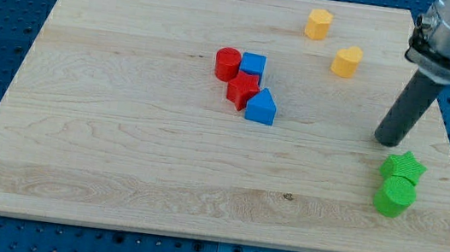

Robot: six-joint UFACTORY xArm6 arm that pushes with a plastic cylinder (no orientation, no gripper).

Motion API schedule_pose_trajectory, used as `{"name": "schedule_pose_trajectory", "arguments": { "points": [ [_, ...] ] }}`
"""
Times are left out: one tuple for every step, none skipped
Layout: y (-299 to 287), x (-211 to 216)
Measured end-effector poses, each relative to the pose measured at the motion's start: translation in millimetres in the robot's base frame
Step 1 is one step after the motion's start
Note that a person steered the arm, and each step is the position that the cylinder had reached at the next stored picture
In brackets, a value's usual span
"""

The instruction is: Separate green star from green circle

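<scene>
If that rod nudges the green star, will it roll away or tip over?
Probably neither. The green star looks squat and flat-bottomed, so it should slide on the smooth wooden board. It touches the green circle, which may get dragged along. My tip sits just above the star, toward the view's top.

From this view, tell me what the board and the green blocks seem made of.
Board: looks like pale wood, matte, with visible grain lines and small knots. Green star and green circle: probably plastic or painted, uniform colour, smooth faces; can't tell which.
</scene>
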State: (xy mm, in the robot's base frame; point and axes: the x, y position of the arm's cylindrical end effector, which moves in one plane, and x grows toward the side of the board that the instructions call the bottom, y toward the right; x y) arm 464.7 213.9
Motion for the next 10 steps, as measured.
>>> {"name": "schedule_pose_trajectory", "arguments": {
  "points": [
    [19.9,-0.4],
    [34.5,35.9],
    [47.3,59.2],
    [43.9,70.2],
    [13.8,70.6],
    [-20.9,70.0],
    [-26.4,70.1],
    [-2.1,83.9],
    [6.4,98.1],
    [6.6,105.8]
  ]
}}
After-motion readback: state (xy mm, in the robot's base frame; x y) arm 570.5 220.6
